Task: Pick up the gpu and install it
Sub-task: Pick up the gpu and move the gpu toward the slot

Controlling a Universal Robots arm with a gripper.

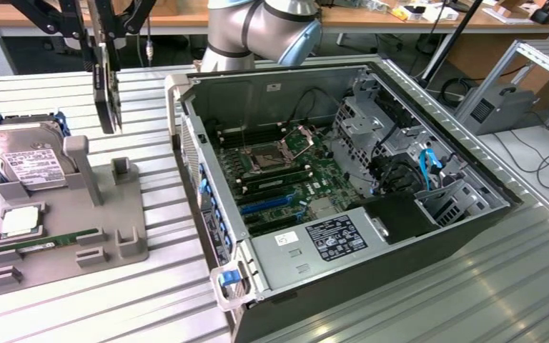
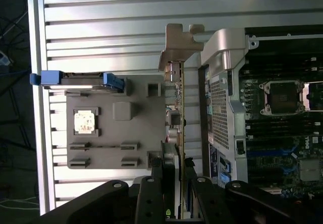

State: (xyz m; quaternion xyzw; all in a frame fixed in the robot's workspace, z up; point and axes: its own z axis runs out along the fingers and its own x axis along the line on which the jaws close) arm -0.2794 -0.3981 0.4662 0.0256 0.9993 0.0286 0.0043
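— Ribbed metal table (image 1: pixel 112 314) underneath, workbenches and cables behind. Gripper state?
— Gripper (image 1: pixel 103 63) part-closed, fingers (image 2: pixel 169 168) pressed to both faces of the gpu (image 1: pixel 106 107). Card hanging on edge, lifted clear of the table, at ten o'clock from the computer case (image 1: pixel 284 264) in the exterior view.
— Bracket end?
— Silver bracket (image 2: pixel 174 47) at the end far from the fingers. From the wrist, card seen edge-on, between the grey holder (image 1: pixel 112 214) and the case's outer wall.
— Counts?
— One gpu, one gripper, one grey holder at nine o'clock from the case. On the holder: one hard drive (image 1: pixel 26 161) propped up at its eleven o'clock corner, one square chip (image 1: pixel 22 223), one green memory stick (image 1: pixel 60 239) standing on edge. One open case, motherboard (image 1: pixel 294 179) facing up.
— Anything cut off or unclear?
— Top of the gripper linkage cropped by the frame edge. Robot arm (image 1: pixel 265 28) at twelve o'clock, cropped too. Card's flat faces hidden from the wrist. Expansion slots dark, but the blue one stands out.
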